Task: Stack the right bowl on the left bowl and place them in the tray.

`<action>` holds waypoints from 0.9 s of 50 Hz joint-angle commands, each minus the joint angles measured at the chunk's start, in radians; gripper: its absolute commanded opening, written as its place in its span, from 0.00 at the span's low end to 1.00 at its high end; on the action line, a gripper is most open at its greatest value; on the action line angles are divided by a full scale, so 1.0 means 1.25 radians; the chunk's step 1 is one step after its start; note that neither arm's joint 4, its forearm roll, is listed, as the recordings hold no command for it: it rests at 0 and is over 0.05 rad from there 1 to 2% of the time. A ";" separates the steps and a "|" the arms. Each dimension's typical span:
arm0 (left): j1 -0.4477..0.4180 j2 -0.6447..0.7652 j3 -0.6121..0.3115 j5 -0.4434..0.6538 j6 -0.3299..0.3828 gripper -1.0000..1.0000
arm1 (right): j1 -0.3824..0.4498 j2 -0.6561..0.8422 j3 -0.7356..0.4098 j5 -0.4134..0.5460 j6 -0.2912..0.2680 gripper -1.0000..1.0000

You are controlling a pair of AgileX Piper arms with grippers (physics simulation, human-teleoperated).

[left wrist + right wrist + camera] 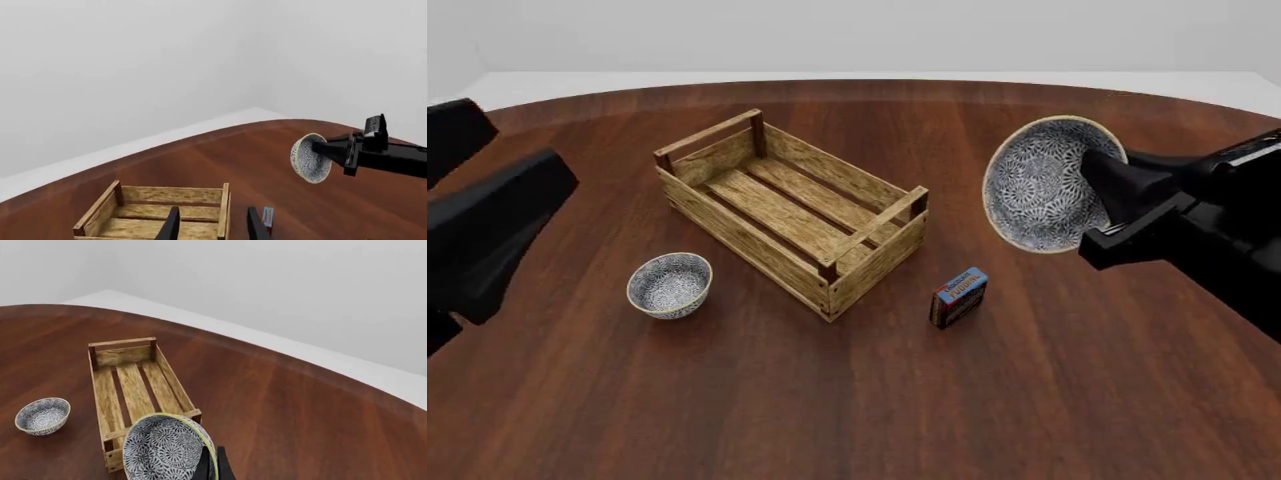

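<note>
On the table [827, 400], two bowls, left bowl [670, 284] resting, right bowl [1041, 185] pinched by right hand [1101, 185], one tray [790, 210], left hand [213, 225] spread.

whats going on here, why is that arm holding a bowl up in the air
The right gripper is clamped on the rim of the right bowl and holds it tilted on edge, up off the table, to the right of the tray. The left bowl sits upright on the table on the tray's other side, untouched. The left gripper is open and empty off to the left of the tray. Nothing is stacked yet, the tray is empty, and a small blue-and-red box stands near it.
</note>
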 commanded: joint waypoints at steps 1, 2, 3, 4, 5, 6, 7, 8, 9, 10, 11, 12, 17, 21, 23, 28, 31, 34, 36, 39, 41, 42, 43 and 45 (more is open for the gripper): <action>-0.102 0.120 -0.059 -0.051 -0.005 1.00 | 0.006 0.008 -0.003 -0.008 -0.002 0.00; -0.115 0.135 -0.064 -0.059 -0.011 1.00 | 0.009 0.008 -0.002 -0.009 -0.002 0.00; -0.116 0.143 -0.066 -0.063 -0.005 1.00 | 0.010 0.009 -0.003 -0.008 -0.003 0.00; -0.115 0.148 -0.069 -0.067 -0.004 1.00 | 0.013 0.009 -0.003 -0.007 -0.003 0.00; -0.120 0.158 -0.072 -0.074 -0.004 1.00 | 0.018 0.009 -0.003 -0.007 -0.004 0.00; -0.123 0.161 -0.074 -0.075 -0.002 1.00 | 0.018 0.010 -0.003 -0.007 -0.005 0.00; -0.132 0.173 -0.081 -0.080 0.000 1.00 | 0.019 0.009 -0.003 -0.007 -0.005 0.00; -0.133 0.176 -0.083 -0.081 -0.001 1.00 | 0.019 0.009 -0.003 -0.006 -0.005 0.00; -0.135 0.188 -0.090 -0.085 0.000 1.00 | 0.021 0.010 -0.002 -0.008 -0.004 0.00; -0.140 0.197 -0.094 -0.089 0.000 1.00 | 0.022 0.011 -0.002 -0.009 -0.004 0.00; -0.145 0.210 -0.101 -0.094 -0.002 1.00 | 0.024 0.011 -0.002 -0.009 -0.003 0.00; -0.144 0.215 -0.103 -0.096 -0.001 1.00 | 0.024 0.011 -0.002 -0.009 -0.003 0.00; -0.156 0.273 -0.118 -0.124 -0.006 1.00 | 0.032 0.012 -0.002 -0.007 -0.004 0.00; -0.161 0.312 -0.123 -0.149 -0.001 1.00 | 0.040 0.008 -0.001 -0.004 -0.003 0.00; -0.160 0.324 -0.126 -0.156 0.000 1.00 | 0.042 0.007 -0.001 -0.004 -0.002 0.00; -0.165 0.370 -0.134 -0.179 -0.005 1.00 | 0.049 0.007 0.000 -0.003 -0.003 0.00; -0.169 0.398 -0.143 -0.191 -0.006 1.00 | 0.057 0.012 0.001 -0.006 -0.002 0.00; -0.172 0.414 -0.148 -0.197 -0.009 1.00 | 0.063 0.014 0.003 -0.007 -0.004 0.00; -0.182 0.431 -0.154 -0.200 -0.014 1.00 | 0.068 0.013 0.003 -0.006 -0.005 0.00; -0.199 0.447 -0.154 -0.207 -0.020 1.00 | 0.078 0.015 0.003 -0.008 -0.006 0.00; -0.200 0.446 -0.154 -0.207 -0.019 1.00 | 0.082 0.017 0.004 -0.011 -0.006 0.00; -0.206 0.448 -0.156 -0.206 -0.022 1.00 | 0.083 0.018 0.004 -0.013 -0.005 0.00; -0.219 0.456 -0.161 -0.204 -0.035 1.00 | 0.085 0.016 0.004 -0.011 -0.005 0.00; -0.222 0.461 -0.162 -0.205 -0.034 1.00 | 0.089 0.011 0.003 -0.007 -0.004 0.00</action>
